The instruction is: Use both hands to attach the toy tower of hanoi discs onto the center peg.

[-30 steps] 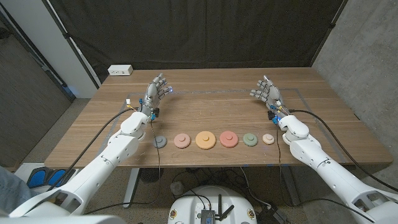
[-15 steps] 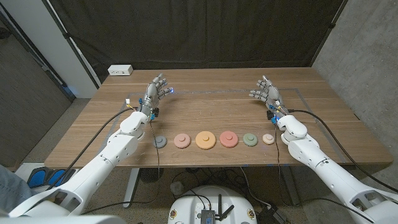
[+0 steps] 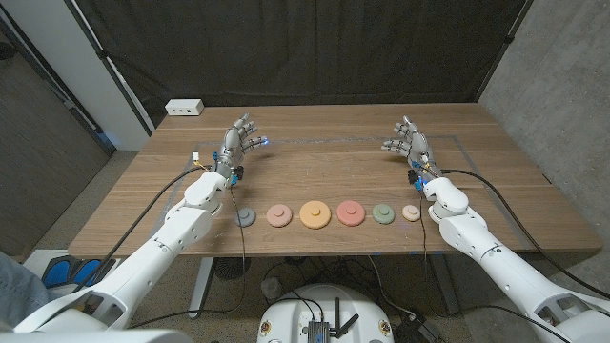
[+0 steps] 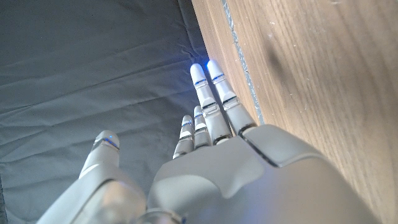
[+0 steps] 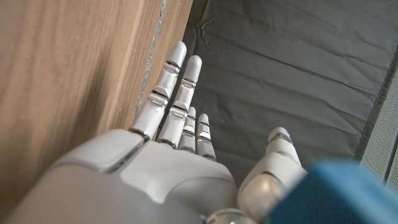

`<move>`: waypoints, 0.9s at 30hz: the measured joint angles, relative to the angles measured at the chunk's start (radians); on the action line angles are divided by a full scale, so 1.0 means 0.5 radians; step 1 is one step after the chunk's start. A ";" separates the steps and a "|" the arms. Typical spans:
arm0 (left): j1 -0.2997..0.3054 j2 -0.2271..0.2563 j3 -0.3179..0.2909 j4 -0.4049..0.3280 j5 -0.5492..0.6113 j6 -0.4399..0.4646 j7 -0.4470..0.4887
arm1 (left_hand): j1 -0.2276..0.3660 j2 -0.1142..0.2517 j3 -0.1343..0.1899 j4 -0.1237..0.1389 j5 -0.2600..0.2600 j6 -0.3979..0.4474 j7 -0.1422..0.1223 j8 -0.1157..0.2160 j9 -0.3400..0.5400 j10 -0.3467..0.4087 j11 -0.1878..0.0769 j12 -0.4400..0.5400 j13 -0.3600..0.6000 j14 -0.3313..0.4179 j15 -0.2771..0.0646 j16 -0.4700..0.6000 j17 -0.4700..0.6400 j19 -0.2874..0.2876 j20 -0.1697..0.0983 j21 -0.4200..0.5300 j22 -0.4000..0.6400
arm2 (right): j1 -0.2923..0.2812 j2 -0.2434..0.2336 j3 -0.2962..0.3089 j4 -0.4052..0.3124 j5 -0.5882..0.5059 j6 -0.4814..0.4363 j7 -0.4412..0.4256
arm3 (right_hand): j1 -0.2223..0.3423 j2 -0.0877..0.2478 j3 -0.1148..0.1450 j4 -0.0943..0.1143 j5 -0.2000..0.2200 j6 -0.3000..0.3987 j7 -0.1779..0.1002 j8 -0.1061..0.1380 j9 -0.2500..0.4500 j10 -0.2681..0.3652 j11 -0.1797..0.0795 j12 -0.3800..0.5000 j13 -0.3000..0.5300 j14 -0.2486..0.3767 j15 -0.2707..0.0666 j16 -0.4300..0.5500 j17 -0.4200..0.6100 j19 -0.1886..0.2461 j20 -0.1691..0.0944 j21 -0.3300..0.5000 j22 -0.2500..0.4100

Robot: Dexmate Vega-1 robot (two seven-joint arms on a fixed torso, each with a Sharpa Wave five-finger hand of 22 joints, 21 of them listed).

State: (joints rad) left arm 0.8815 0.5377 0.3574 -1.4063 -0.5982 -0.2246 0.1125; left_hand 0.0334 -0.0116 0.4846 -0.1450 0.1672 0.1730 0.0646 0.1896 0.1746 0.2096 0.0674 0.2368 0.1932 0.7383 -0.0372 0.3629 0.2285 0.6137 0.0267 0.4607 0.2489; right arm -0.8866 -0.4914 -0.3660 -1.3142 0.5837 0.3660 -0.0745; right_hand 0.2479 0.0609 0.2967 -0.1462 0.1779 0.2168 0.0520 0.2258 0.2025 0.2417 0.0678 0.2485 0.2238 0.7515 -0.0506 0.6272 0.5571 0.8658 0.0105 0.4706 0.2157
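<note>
- Dark cloth hangs behind a wooden worktop, with grey wall to either side.
- Left hand: raised over the far left part of the worktop, fingers spread and pointing away from the robot, holding nothing. In the left wrist view the left hand has its fingers straight and a little apart, a blue glow at the tips, the thumb set well off to the side.
- Right hand: raised over the far right part of the worktop, mirroring the left, fingers apart and empty. In the right wrist view the right hand shows straight fingers running along the worktop's edge and the thumb held apart.
- Well nearer the robot than both hands, six discs lie flat in a row along the near edge, each apart from its neighbour: grey disc closest to the left forearm, then salmon disc, orange disc, pink disc, green disc, and small cream disc just beside the right forearm.
- Neither hand touches any disc.
- Beyond the left hand, at the far left corner, sits a white power strip.
</note>
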 measured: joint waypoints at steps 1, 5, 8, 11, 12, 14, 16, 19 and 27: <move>0.001 -0.001 0.000 0.000 0.000 0.000 0.000 | 0.000 0.000 0.000 0.000 0.000 0.000 0.000 0.000 0.000 0.003 -0.003 0.000 0.000 0.015 -0.004 0.002 0.004 0.014 0.000 0.005 0.003 | 0.000 0.000 0.000 0.000 -0.001 0.002 -0.003 | 0.000 0.000 0.000 0.000 0.000 0.000 0.000 0.000 0.000 0.011 -0.003 0.006 0.003 0.017 -0.017 0.019 0.016 0.021 -0.009 0.016 0.009; 0.003 -0.005 0.000 0.004 0.006 -0.018 0.006 | 0.000 0.000 0.010 -0.001 0.000 0.000 0.000 0.000 0.000 0.004 -0.004 0.000 0.001 0.079 -0.020 0.033 0.009 0.051 -0.008 0.031 0.017 | -0.006 0.019 0.002 0.001 -0.005 0.013 -0.016 | 0.021 0.021 0.000 0.000 0.000 0.017 -0.004 0.000 0.000 0.032 0.004 0.006 0.020 0.119 -0.080 0.139 0.126 0.090 -0.062 0.091 0.063; 0.003 -0.008 0.000 0.005 0.008 -0.023 0.009 | 0.000 0.000 0.022 0.000 0.000 0.000 0.000 0.000 0.000 0.024 -0.003 0.000 0.010 0.164 -0.041 0.067 0.021 0.105 -0.031 0.071 0.035 | -0.009 0.023 0.002 0.003 -0.009 0.015 -0.023 | 0.040 0.039 -0.002 -0.002 0.001 0.025 0.004 0.000 0.008 0.047 -0.011 0.006 0.031 0.177 -0.101 0.251 0.235 0.145 -0.116 0.157 0.116; 0.004 -0.010 0.000 0.005 0.013 -0.023 0.014 | 0.000 0.000 0.022 0.000 0.000 0.011 -0.010 0.000 0.000 0.049 -0.007 0.000 0.010 0.248 -0.057 0.103 0.036 0.163 -0.049 0.112 0.058 | -0.010 0.026 0.002 0.005 -0.014 0.016 -0.030 | 0.082 0.023 -0.009 -0.009 0.007 0.035 -0.007 0.000 0.010 0.074 -0.017 0.006 0.044 0.214 -0.121 0.370 0.358 0.198 -0.168 0.226 0.176; 0.004 -0.010 0.001 0.005 0.015 -0.023 0.015 | 0.000 0.000 0.025 -0.004 0.000 0.018 -0.003 0.000 0.000 0.058 -0.016 0.000 0.010 0.289 -0.069 0.123 0.043 0.193 -0.056 0.129 0.067 | -0.011 0.027 0.003 0.006 -0.015 0.016 -0.034 | 0.088 0.017 -0.009 -0.009 0.007 0.035 -0.007 0.000 0.010 0.082 -0.011 0.006 0.048 0.225 -0.116 0.415 0.407 0.225 -0.180 0.256 0.201; 0.006 -0.011 0.002 0.005 0.017 -0.023 0.021 | 0.013 0.013 0.034 -0.012 0.000 0.030 -0.009 0.000 0.000 0.081 -0.029 0.008 0.018 0.373 -0.093 0.164 0.059 0.247 -0.074 0.171 0.093 | -0.011 0.027 0.003 0.006 -0.018 0.016 -0.039 | 0.102 0.012 -0.009 -0.009 0.007 0.046 -0.019 0.000 0.010 0.104 -0.004 0.006 0.058 0.238 -0.123 0.502 0.500 0.268 -0.197 0.312 0.250; 0.008 -0.012 0.003 0.003 0.022 -0.023 0.030 | 0.024 0.023 0.047 -0.025 0.000 0.035 -0.014 0.000 0.000 0.090 -0.037 0.008 0.024 0.449 -0.123 0.215 0.084 0.303 -0.095 0.214 0.122 | -0.011 0.028 0.002 0.008 -0.021 0.017 -0.043 | 0.111 0.021 -0.009 -0.009 0.007 0.050 -0.021 0.000 0.009 0.111 -0.010 0.006 0.059 0.242 -0.128 0.555 0.557 0.289 -0.218 0.346 0.280; 0.010 -0.012 0.004 -0.003 0.026 -0.023 0.041 | 0.063 0.014 0.061 -0.039 0.000 0.049 -0.028 0.000 0.000 0.066 -0.061 -0.003 0.033 0.522 -0.168 0.288 0.135 0.365 -0.128 0.271 0.162 | -0.012 0.032 0.003 0.012 -0.025 0.020 -0.052 | 0.111 0.021 -0.009 -0.009 0.007 0.071 -0.022 0.000 0.009 0.132 -0.003 0.006 0.061 0.249 -0.135 0.598 0.608 0.311 -0.240 0.378 0.308; 0.023 -0.018 0.006 -0.030 0.044 -0.006 0.092 | 0.187 -0.029 0.057 -0.059 0.000 0.076 -0.055 0.000 0.010 0.042 -0.107 -0.009 0.061 0.656 -0.282 0.567 0.390 0.543 -0.214 0.455 0.314 | -0.012 0.048 0.003 0.020 -0.049 0.032 -0.097 | 0.255 0.029 0.031 -0.049 0.016 0.124 -0.025 0.000 0.019 0.183 0.004 -0.003 0.078 0.343 -0.149 0.786 0.804 0.484 -0.412 0.572 0.477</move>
State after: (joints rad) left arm 0.8931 0.5286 0.3602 -1.4215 -0.5762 -0.2276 0.1583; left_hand 0.1268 -0.0263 0.5132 -0.1743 0.1671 0.2111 0.0372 0.1896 0.1795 0.2305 0.0141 0.2323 0.2236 1.0663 -0.1780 0.6462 0.4236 0.8850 -0.0802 0.6880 0.4061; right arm -0.8924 -0.4673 -0.3647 -1.3041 0.5593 0.3821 -0.1231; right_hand 0.3751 0.0756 0.3124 -0.1706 0.1857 0.2790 0.0393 0.2256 0.2119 0.3331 0.0695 0.2467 0.2629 0.9229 -0.1253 1.0201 0.9592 1.1077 -0.1956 0.7567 0.4541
